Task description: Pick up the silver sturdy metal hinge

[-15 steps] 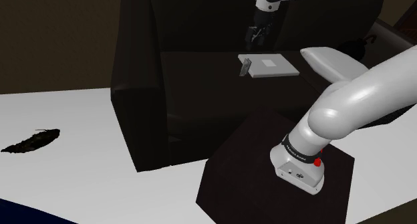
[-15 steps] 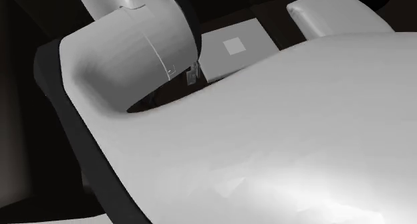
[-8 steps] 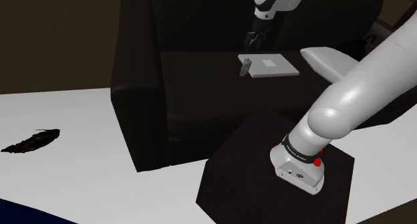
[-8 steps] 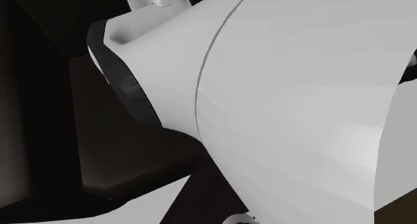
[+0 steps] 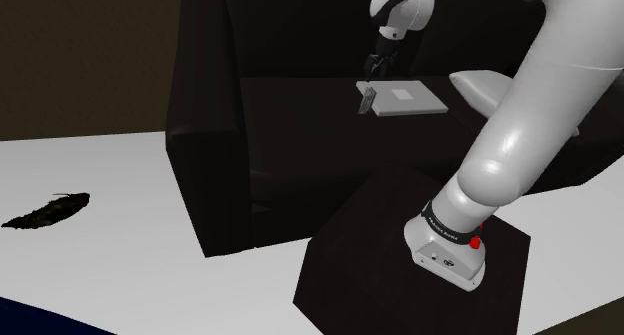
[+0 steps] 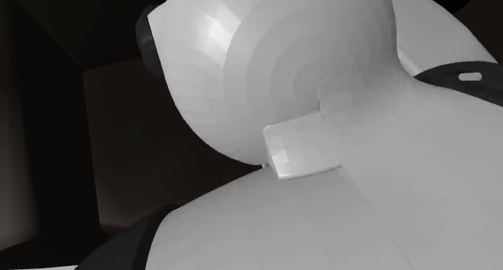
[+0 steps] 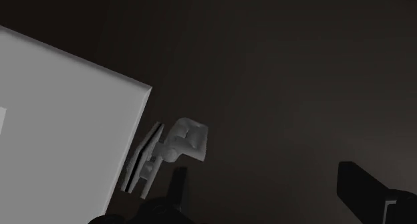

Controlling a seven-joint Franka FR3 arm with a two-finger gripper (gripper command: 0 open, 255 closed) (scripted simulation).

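Gripper (image 7: 260,172) open, poised above. Hinge (image 7: 164,156) sits off-centre by one finger (image 7: 177,189), not between them. Its long axis runs along the white panel's (image 7: 60,122) edge.

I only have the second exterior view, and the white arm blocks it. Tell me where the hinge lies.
Observer: In the shoulder view the grey hinge lies on the dark sofa seat, beside the flat white slab, on that view's left of it.
Operator: Give me the gripper's position.
Observer: The gripper hangs just above the hinge, not gripping it.
Operator: Report the fingers.
Observer: In the wrist view they stand apart, open. The hinge sits ahead of one finger, not centred between the two.
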